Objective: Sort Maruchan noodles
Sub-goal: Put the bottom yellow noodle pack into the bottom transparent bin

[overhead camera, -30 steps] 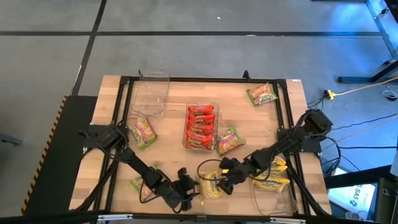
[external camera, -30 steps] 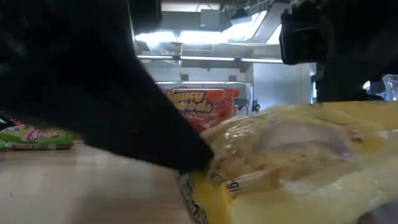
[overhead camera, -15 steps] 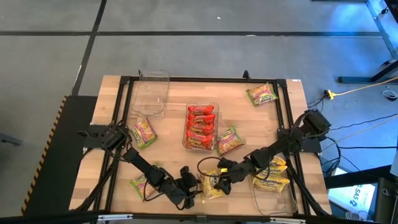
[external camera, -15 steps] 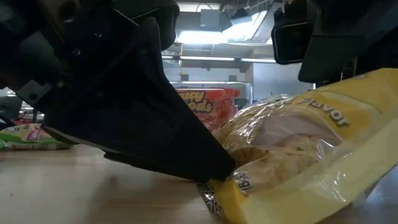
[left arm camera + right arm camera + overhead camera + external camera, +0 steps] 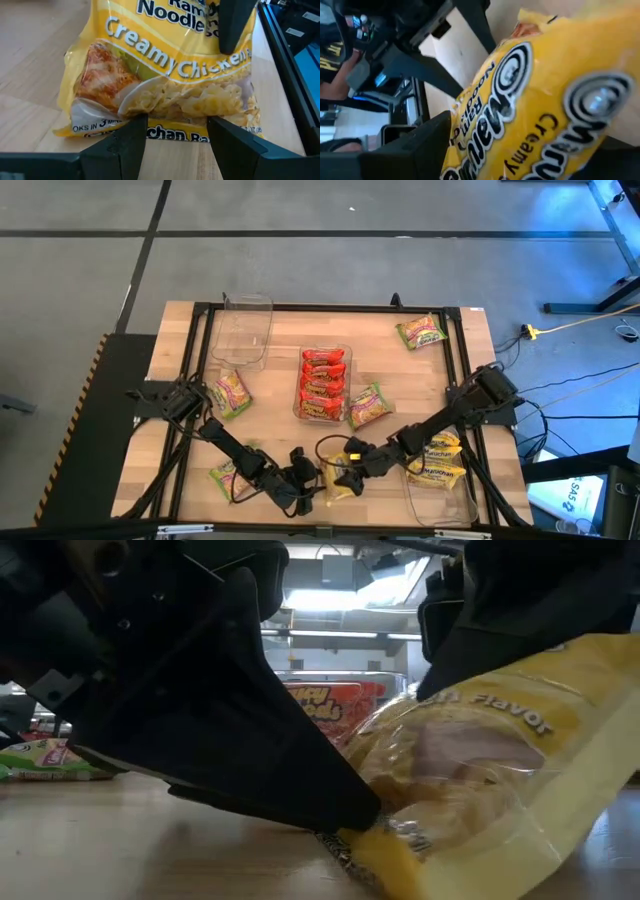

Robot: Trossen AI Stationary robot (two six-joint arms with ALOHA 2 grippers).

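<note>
A yellow Maruchan Creamy Chicken packet point(image 5: 338, 480) lies near the table's near edge, between my two grippers. It fills the left wrist view point(image 5: 165, 75) and the right wrist view point(image 5: 545, 100). My right gripper point(image 5: 350, 464) is part open against it from the right. My left gripper point(image 5: 308, 485) is open at the packet's left end, and its two fingers point(image 5: 132, 137) spread along that end. In the low view the packet point(image 5: 470, 780) is tilted, right end up. My right gripper is part open at the packet's right end, with one finger point(image 5: 235, 25) on its printed face. It comes slanting down from the table's right. The packet is tilted, and its low left corner point(image 5: 385, 855) is on the table. My left gripper stands open against the packet's left seam edge point(image 5: 172, 132), coming in low from the table's left. A fingertip point(image 5: 350, 810) meets that edge just above the table.
A clear tray point(image 5: 323, 385) mid-table holds red packets. A tray at the right near corner point(image 5: 437, 468) holds yellow ones. An empty clear tray point(image 5: 243, 330) sits far left. Green packets lie loose point(image 5: 420, 332), point(image 5: 232, 392), point(image 5: 368, 405), point(image 5: 225, 478).
My right gripper has drawn toward the table's left and raised the packet's right end. The packet has tipped up steeper, and its left corner has stayed on the table. My left gripper has edged down at the packet's left end.
</note>
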